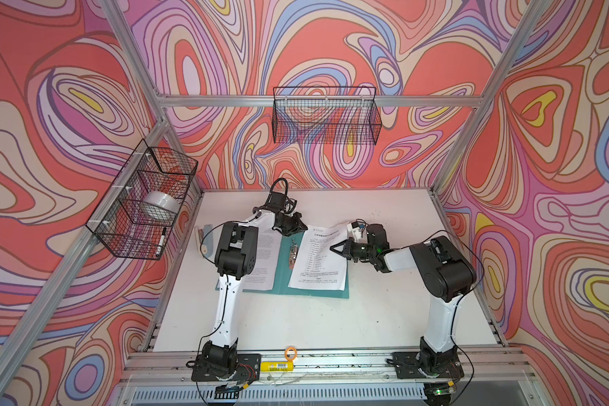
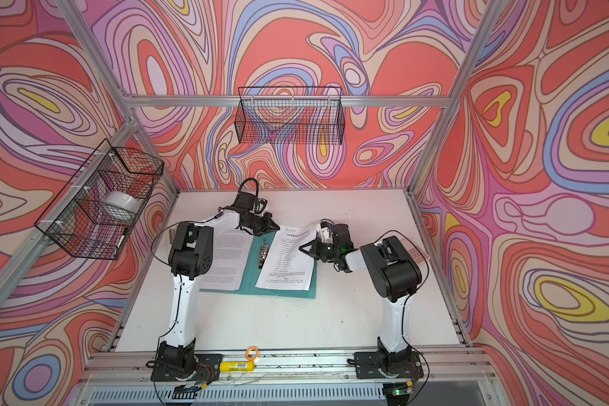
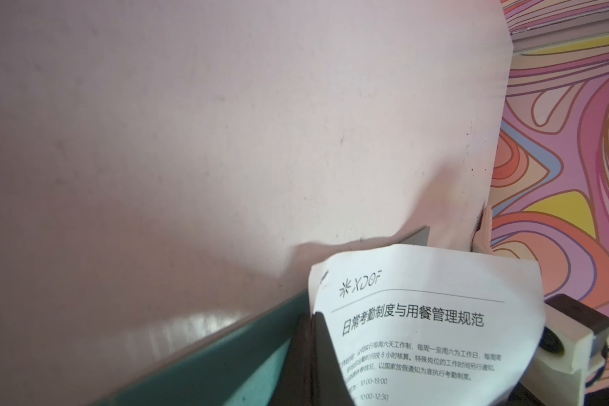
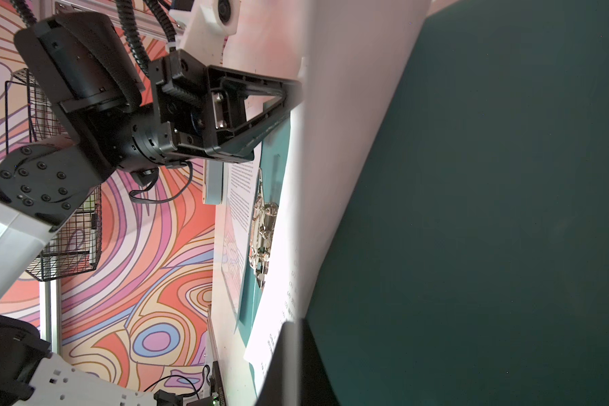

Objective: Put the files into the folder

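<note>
Left wrist view is showing what the top views aren't: the left pincer point(image 3: 312, 316) is clamping the headed sheet point(image 3: 426, 316) at the far edge of the folder point(image 1: 282, 281), corner curling up. The files point(image 1: 264, 260) are lying on both open halves. The right pincer point(image 1: 332, 247), jaws together, is sitting over the folder's right half; the left arm point(image 1: 231, 256) is reaching across its left half to the right sheet.

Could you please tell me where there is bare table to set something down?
Free: the near strip between folder and front rail, and the far strip behind the folder. Crowded: the middle, with left gripper and right gripper at the right sheet.
</note>
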Action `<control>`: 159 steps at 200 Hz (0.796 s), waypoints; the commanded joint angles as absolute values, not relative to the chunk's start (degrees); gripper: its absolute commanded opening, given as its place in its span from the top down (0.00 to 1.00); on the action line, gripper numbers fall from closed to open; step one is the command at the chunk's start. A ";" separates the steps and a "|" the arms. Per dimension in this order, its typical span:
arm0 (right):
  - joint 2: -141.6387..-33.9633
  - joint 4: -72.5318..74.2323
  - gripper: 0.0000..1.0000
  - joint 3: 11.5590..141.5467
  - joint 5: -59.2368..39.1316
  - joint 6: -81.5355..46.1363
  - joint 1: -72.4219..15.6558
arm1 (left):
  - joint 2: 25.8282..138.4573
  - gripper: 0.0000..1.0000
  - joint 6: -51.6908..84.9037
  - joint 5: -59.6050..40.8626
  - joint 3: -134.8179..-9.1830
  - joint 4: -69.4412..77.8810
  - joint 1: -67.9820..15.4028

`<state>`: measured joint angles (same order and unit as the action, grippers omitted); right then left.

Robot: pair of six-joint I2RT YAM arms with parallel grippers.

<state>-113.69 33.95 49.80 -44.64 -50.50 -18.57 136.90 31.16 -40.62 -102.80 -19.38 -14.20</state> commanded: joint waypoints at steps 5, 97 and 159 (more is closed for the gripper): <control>-114.61 36.78 1.00 48.98 -44.96 -51.34 -19.07 | 134.00 1.00 31.46 -40.78 -100.66 -20.00 -14.41; -115.80 42.69 1.00 47.29 -46.23 -54.93 -19.00 | 126.64 1.00 32.80 -41.84 -97.29 -18.63 -14.41; -116.54 42.03 1.00 47.68 -46.02 -54.44 -19.07 | 126.72 1.00 32.64 -40.79 -95.42 -18.31 -14.41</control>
